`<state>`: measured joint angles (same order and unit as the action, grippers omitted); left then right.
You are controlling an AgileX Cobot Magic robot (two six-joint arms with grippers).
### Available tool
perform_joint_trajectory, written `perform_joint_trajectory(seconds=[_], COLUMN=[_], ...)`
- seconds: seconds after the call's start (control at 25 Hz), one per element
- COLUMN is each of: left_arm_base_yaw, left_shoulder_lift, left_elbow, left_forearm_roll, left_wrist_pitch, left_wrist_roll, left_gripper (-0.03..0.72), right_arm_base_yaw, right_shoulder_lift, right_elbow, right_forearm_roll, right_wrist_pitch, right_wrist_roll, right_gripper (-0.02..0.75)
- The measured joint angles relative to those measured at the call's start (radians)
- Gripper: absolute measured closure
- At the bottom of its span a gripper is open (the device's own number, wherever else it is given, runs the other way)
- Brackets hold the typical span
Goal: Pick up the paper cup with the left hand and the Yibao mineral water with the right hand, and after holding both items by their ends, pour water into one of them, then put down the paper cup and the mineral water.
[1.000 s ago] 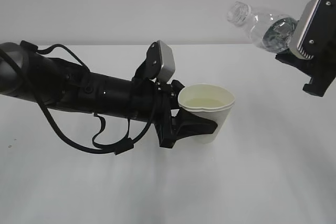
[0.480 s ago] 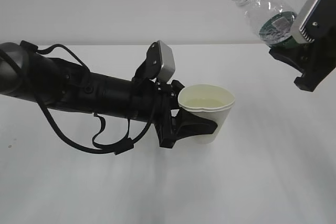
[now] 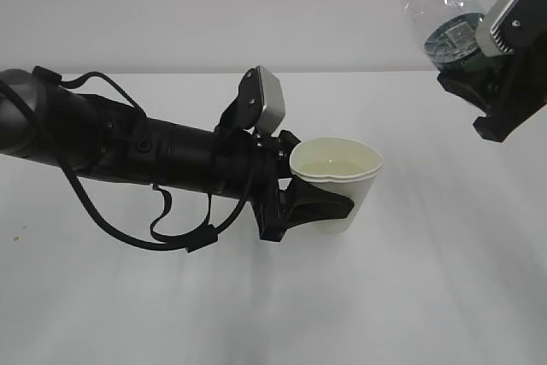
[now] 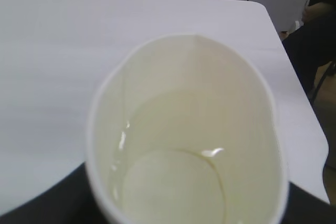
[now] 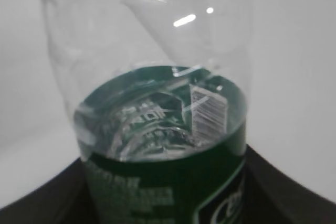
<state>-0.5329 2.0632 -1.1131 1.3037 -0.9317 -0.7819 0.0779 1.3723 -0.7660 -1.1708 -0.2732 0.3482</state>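
pour looks done: paper cup [image 3: 335,184] has water in it, pinched by left hand [image 3: 295,203] above the table | Yibao mineral water [image 3: 438,11] tilted mouth-up, upper right; right hand [image 3: 494,100] clamps its label end | left: set both down

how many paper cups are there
1. The cup is held over the table by the left gripper, mid-frame. None looks hidden.

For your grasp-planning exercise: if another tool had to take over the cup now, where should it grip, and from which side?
Probably the cup wall just under the rim, from the camera's right. The left tool already clamps the lower wall from the left, and water inside means it should stay upright.
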Motion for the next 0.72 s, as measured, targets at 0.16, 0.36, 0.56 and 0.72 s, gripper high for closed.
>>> perform_joint_trajectory(seconds=[0.16, 0.36, 0.56, 0.72], left_arm_base_yaw=[0.0, 0.0, 0.0, 0.0], left_shoulder_lift=[0.0, 0.0, 0.0, 0.0], left_elbow=[0.0, 0.0, 0.0, 0.0], left_forearm_roll=[0.004, 0.004, 0.004, 0.005], left_wrist_pitch=[0.002, 0.002, 0.002, 0.002], left_wrist_roll=[0.0, 0.0, 0.0, 0.0], left_gripper=[0.262, 0.262, 0.262, 0.262], right_arm_base_yaw=[0.0, 0.0, 0.0, 0.0], right_shoulder_lift=[0.021, 0.023, 0.023, 0.023], right_elbow=[0.0, 0.0, 0.0, 0.0], right_forearm_roll=[0.007, 0.043, 0.094, 0.136], right_wrist_pitch=[0.0, -0.003, -0.004, -0.004], right_wrist_roll=[0.002, 0.002, 0.002, 0.004], right_gripper=[0.276, 0.276, 0.276, 0.276])
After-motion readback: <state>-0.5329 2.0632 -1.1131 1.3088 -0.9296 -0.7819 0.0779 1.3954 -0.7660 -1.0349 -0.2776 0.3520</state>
